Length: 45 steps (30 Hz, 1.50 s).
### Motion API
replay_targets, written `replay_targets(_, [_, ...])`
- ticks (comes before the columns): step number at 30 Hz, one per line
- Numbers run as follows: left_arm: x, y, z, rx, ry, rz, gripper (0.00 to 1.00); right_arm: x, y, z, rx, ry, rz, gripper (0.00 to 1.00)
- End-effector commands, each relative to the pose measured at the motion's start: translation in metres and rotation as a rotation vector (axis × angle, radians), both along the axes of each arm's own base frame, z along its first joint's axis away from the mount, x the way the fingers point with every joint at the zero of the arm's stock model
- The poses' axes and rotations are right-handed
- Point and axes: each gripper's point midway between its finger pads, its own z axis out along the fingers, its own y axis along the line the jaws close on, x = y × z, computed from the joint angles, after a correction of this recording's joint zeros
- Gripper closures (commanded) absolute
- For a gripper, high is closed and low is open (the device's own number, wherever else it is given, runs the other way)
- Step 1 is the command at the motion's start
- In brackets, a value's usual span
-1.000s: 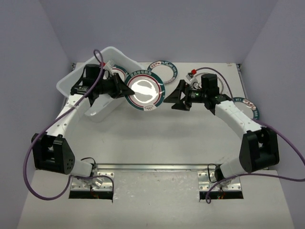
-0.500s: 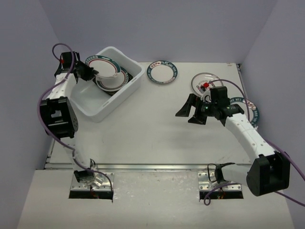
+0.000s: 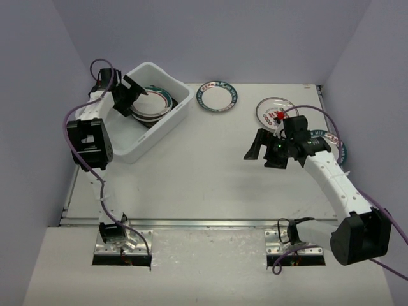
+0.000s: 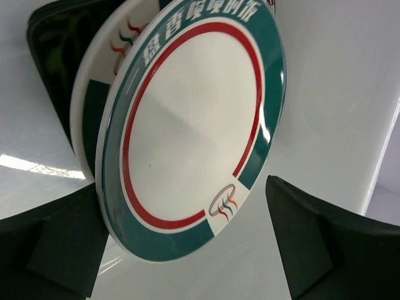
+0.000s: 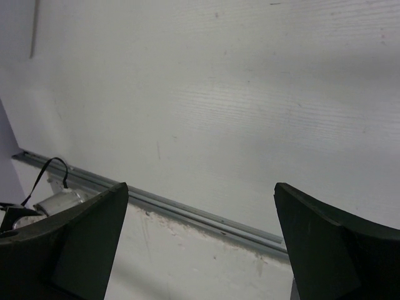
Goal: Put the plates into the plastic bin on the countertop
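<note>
Glossy round teal-rimmed plates (image 4: 194,125) stacked in translucent rectangular bin (image 3: 167,127).

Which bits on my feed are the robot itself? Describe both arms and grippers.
The left arm and right arm have white links with black joint housings. The left gripper and right gripper each end in two black wedge-shaped fingers. Purple cables loop along both arms.
</note>
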Motion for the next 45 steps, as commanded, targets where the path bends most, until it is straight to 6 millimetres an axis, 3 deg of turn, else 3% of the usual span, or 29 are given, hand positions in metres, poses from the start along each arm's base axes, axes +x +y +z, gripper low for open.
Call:
replay_targets(1, [0.000, -0.015, 0.015, 0.100, 0.035, -0.043, 0.00, 0.015, -0.020, 0.005, -0.105, -0.002, -0.081, 0.01])
replay_targets(8, [-0.036, -0.002, 0.008, 0.188, 0.140, -0.060, 0.00, 0.033, -0.044, -0.009, -0.245, 0.079, -0.193, 0.01])
replay_targets(12, [-0.049, 0.006, -0.004, 0.193, 0.211, -0.080, 0.00, 0.043, -0.042, -0.009, -0.239, 0.096, -0.208, 0.01])
replay_targets(14, [-0.051, 0.009, 0.002, 0.216, 0.210, -0.083, 0.00, 0.046, -0.040, -0.011, -0.214, 0.118, -0.230, 0.01])
replay_targets(17, [-0.054, 0.013, 0.033, 0.252, 0.157, -0.072, 0.00, 0.048, -0.037, -0.019, -0.152, 0.173, -0.284, 0.01])
replay_targets(19, [-0.059, 0.010, 0.075, 0.286, 0.070, -0.075, 0.00, 0.054, -0.031, -0.027, -0.084, 0.189, -0.345, 0.01])
replay_targets(21, [-0.067, -0.003, 0.130, 0.322, -0.061, -0.099, 0.00, 0.064, -0.028, -0.037, -0.007, 0.172, -0.441, 0.01])
replay_targets(24, [-0.085, -0.028, 0.174, 0.350, -0.197, -0.146, 0.00, 0.085, -0.027, -0.041, 0.088, 0.090, -0.571, 0.04])
replay_targets(25, [-0.104, -0.051, 0.197, 0.363, -0.270, -0.184, 0.00, 0.103, -0.030, -0.047, 0.156, 0.028, -0.673, 0.06])
replay_targets(26, [-0.109, -0.057, 0.203, 0.365, -0.289, -0.193, 0.00, 0.111, -0.030, -0.048, 0.192, -0.019, -0.696, 0.07])
replay_targets(29, [-0.148, -0.086, 0.210, 0.324, -0.335, -0.250, 0.00, 0.132, -0.044, -0.060, 0.332, -0.080, -0.935, 0.12])
replay_targets(34, [-0.190, -0.104, 0.196, 0.254, -0.330, -0.315, 0.00, 0.144, -0.077, -0.102, 0.386, -0.105, -1.241, 0.11])
replay_targets(37, [-0.209, -0.107, 0.196, 0.248, -0.343, -0.339, 0.00, 0.148, -0.099, -0.119, 0.331, -0.140, -1.363, 0.03])
replay_targets(45, [-0.240, -0.113, 0.195, 0.222, -0.343, -0.393, 0.00, 0.164, -0.123, -0.163, 0.344, -0.126, -1.609, 0.04])
